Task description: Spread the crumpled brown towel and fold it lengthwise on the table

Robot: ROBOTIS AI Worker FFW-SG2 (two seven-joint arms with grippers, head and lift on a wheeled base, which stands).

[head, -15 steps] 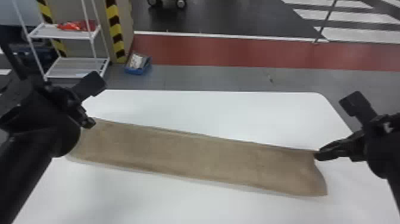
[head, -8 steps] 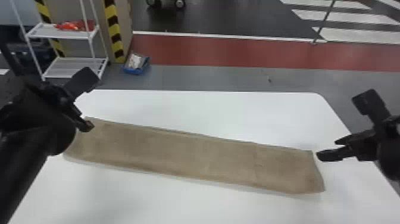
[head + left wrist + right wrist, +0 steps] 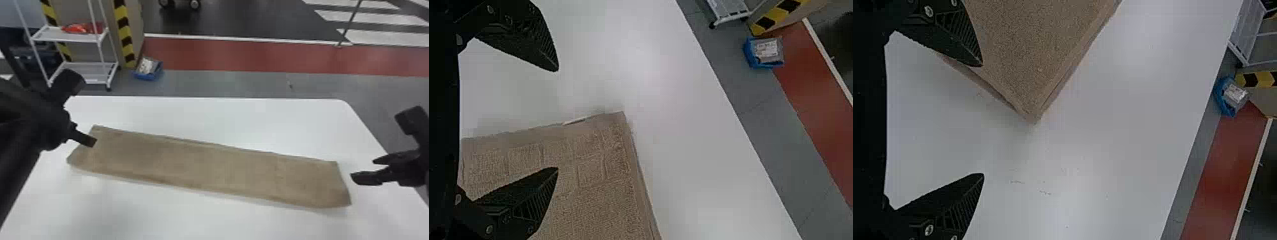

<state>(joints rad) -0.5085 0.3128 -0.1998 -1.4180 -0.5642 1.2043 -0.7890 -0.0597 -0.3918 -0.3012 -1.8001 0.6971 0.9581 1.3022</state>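
Brown towel point(image 3: 210, 166) lies in a long folded strip on our table point(image 3: 239, 124), nine o'clock to just past three, our left claw point(image 3: 558, 119) and right claw point(image 3: 983, 120) spread near its ends, presumably sparing the fold.

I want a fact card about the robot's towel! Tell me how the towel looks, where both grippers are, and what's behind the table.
Main thing: brown towel
Shape: flat, folded into a long strip
Lying on: white table
Slant: right end nearer the robot than the left end
Left gripper: open, by the towel's left end
Right gripper: open, by the towel's right end
Held: nothing
Behind the table: white rack with a red item on it; blue bin on the floor
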